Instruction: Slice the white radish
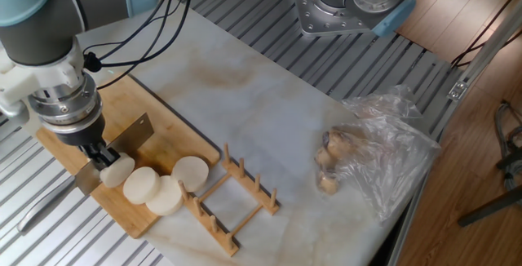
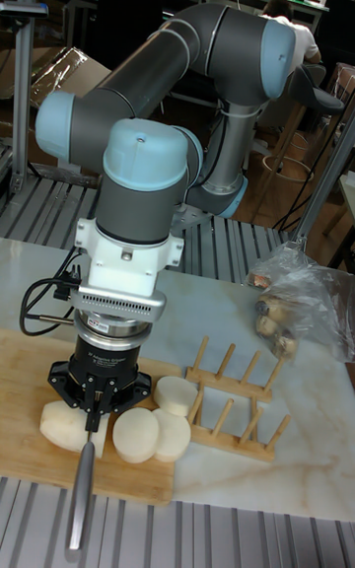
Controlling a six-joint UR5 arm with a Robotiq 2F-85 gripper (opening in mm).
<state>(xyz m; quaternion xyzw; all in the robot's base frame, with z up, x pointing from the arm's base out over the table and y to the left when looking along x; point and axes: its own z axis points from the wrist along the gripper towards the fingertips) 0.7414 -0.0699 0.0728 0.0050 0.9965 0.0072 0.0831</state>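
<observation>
My gripper [image 1: 94,155] [image 2: 96,412] points straight down over the bamboo cutting board [image 1: 167,139] and is shut on a knife. Its flat metal blade [image 1: 132,135] stands on edge across the board, and its grey handle [image 2: 81,497] sticks out past the board's front edge. The white radish stub [image 2: 63,427] lies on the board to the left of the knife in the tall view. A cut white piece [image 1: 117,170] rests against the blade's other side. Round white discs [image 1: 140,184] [image 1: 192,172] [image 2: 135,435] lie between the knife and the rack.
A wooden dish rack [image 1: 236,197] [image 2: 232,400] stands right beside the board and the discs. A crumpled clear plastic bag with brownish lumps [image 1: 367,156] [image 2: 291,307] lies at the right. The slatted metal table edge [image 1: 49,233] runs along the board's front.
</observation>
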